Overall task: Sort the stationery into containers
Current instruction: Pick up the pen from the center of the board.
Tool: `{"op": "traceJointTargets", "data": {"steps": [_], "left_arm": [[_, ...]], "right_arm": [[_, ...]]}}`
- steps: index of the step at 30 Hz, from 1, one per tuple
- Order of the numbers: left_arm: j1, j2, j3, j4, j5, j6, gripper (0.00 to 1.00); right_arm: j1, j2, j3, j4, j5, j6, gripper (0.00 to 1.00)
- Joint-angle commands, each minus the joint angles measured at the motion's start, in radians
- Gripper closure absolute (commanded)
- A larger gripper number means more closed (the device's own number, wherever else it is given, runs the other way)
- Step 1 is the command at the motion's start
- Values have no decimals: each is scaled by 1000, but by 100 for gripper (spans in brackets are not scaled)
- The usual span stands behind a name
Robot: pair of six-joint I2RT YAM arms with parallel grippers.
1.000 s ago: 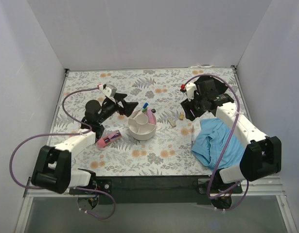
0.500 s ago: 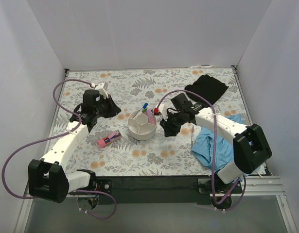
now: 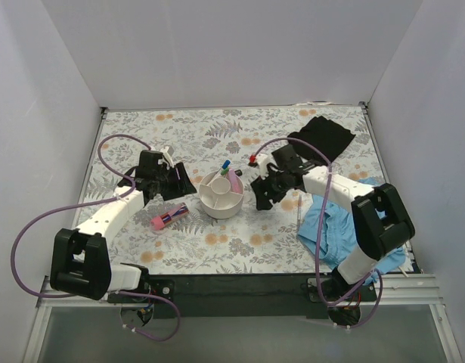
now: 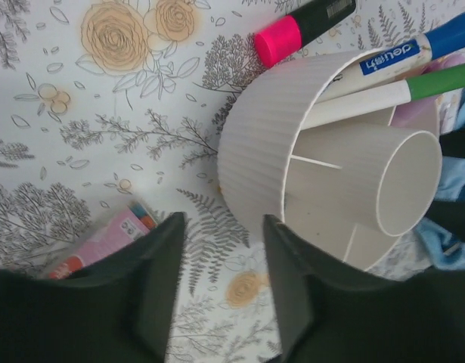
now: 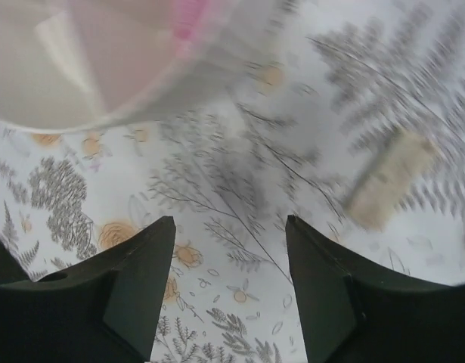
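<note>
Jaws: left gripper (image 4: 221, 234) is parted, with only patterned table (image 4: 103, 113) showing in the gap. Right gripper (image 5: 228, 227) is also spread wide and holds nothing.

Left arm pose (top view): the white forearm runs from the near-left base up and right. The wrist bends so the left gripper (image 3: 183, 183) points right and sits low over the table (image 3: 179, 128), just left of the organiser (image 3: 221, 195). In the wrist view the ribbed organiser (image 4: 255, 151) wall lies just ahead of the fingertips, and its central cup sits to the right.

Right arm pose: the elbow is raised over the blue cloth (image 3: 338, 227) and the forearm reaches left. The right gripper (image 3: 260, 200) tips down toward the table just right of the organiser. In its wrist view the organiser (image 5: 103, 68) rim fills the upper left, blurred. A tan block (image 5: 387, 178) lies on the table ahead and to the right, apart from both fingers.

Stationery:
- Blue-capped marker (image 4: 413, 45) and green-capped marker (image 4: 398, 91) lean in one outer compartment.
- Pink-capped highlighter (image 4: 300, 26) lies on the table beside the organiser's far wall.
- Pink-and-dark case (image 3: 169, 217) lies flat on the table, near-left of the organiser. In the left wrist view the case (image 4: 103, 242) is partly behind one finger.
- Thin pen (image 3: 299, 210) lies at the blue cloth's left edge.

Black cloth (image 3: 321, 136) is at far right, well apart from the organiser.
</note>
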Motion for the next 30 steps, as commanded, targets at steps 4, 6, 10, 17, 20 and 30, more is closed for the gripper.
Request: {"op": "traceJointTargets", "data": {"steps": [4, 6, 10, 17, 20, 30], "left_arm": [[21, 2, 13, 59, -93, 17, 31], [26, 2, 4, 56, -95, 12, 30], [26, -8, -2, 51, -96, 24, 31], [26, -17, 1, 51, -86, 30, 32], [26, -17, 2, 56, -82, 38, 32], [26, -21, 5, 68, -96, 61, 32]], "right_arm": [[-220, -153, -135, 3, 295, 453, 29], [-230, -171, -150, 3, 340, 467, 30], [-244, -174, -166, -6, 363, 481, 33], [-317, -148, -192, 2, 423, 501, 39], [-337, -142, -195, 2, 438, 503, 42], [-345, -62, -207, 57, 405, 517, 49]]}}
